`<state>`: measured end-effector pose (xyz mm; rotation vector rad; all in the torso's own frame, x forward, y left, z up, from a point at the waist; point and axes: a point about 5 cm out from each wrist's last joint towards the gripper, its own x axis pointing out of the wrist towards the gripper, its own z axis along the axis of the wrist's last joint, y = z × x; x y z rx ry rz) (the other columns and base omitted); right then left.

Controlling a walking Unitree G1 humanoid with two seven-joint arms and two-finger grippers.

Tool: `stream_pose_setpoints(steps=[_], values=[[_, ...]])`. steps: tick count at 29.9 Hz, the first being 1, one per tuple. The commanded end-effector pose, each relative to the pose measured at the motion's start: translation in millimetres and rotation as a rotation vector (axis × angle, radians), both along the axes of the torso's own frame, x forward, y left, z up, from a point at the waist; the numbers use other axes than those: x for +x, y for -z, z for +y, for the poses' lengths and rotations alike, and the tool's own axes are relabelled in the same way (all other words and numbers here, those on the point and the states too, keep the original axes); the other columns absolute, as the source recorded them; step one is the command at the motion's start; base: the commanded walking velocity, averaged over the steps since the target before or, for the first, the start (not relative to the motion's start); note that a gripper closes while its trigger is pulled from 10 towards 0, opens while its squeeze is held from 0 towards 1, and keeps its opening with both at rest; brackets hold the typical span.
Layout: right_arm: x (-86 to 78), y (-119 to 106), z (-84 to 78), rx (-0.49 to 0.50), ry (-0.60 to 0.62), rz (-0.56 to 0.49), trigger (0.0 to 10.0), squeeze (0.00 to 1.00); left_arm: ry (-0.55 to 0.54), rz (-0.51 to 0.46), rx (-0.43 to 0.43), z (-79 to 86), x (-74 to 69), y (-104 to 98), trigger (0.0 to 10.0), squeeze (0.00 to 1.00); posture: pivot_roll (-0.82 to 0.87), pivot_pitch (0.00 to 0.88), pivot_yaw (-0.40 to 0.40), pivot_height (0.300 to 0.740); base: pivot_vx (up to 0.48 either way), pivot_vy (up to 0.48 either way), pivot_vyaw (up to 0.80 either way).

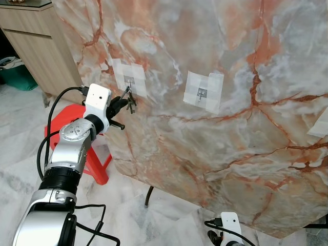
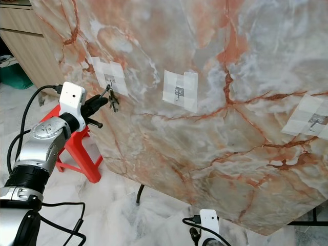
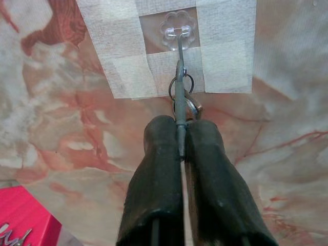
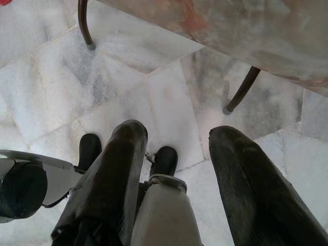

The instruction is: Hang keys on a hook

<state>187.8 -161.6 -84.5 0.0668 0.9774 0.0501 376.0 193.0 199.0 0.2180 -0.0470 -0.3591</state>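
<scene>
I'm facing a big marble slab (image 1: 215, 143), pink and orange veined, tilted above a pale marble floor (image 4: 154, 97), with a wooden cabinet (image 1: 36, 46) off to the far left and a red plastic stool (image 1: 97, 164) just below my left arm. My left arm is raised and bent at the elbow, reaching forward so the left gripper (image 3: 180, 148) sits right up at the slab's leftmost taped patch (image 1: 129, 77). Its two black fingers (image 3: 159, 169) are pinched together on the keys (image 1: 130, 102), gripping a flat metal piece edge-on. The key ring (image 3: 180, 84) lies just above the fingertips and just below the clear plastic hook (image 3: 177, 31), with the rest of the bunch dangling against the slab. Further right are a second taped hook (image 1: 203, 92) and a third (image 2: 316, 121), both bare. My right gripper (image 4: 177, 154) hangs low over the floor, fingers spread apart, near the slab's dark metal legs (image 4: 241, 92)
</scene>
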Motion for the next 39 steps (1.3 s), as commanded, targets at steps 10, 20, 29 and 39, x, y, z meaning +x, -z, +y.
stream_pose_setpoints(steps=[10,20,29,39], values=[[0.6,0,0.7,0.011,0.018,-0.004,10.0,0.00,0.010,-0.023,-0.006,-0.5,-1.2,-5,10.0,1.00,0.09,0.063,0.028,0.740,0.000,0.000,0.00],[-0.3,0,0.6,0.010,0.017,-0.002,10.0,0.00,0.013,0.012,-0.023,12.9,-20.3,9,10.0,1.00,0.09,0.061,0.030,0.740,0.000,0.000,0.00],[-2.6,1,-0.2,0.009,0.019,0.004,10.0,0.00,-0.098,0.183,0.022,48.7,-61.7,66,10.0,0.00,0.09,0.055,0.029,0.740,0.000,0.000,0.00],[-4.2,2,-1.8,-0.002,0.008,0.010,10.0,0.00,-0.363,0.658,-0.119,64.2,-131.9,208,10.0,0.00,0.08,0.026,0.020,0.740,0.000,0.000,0.00]])
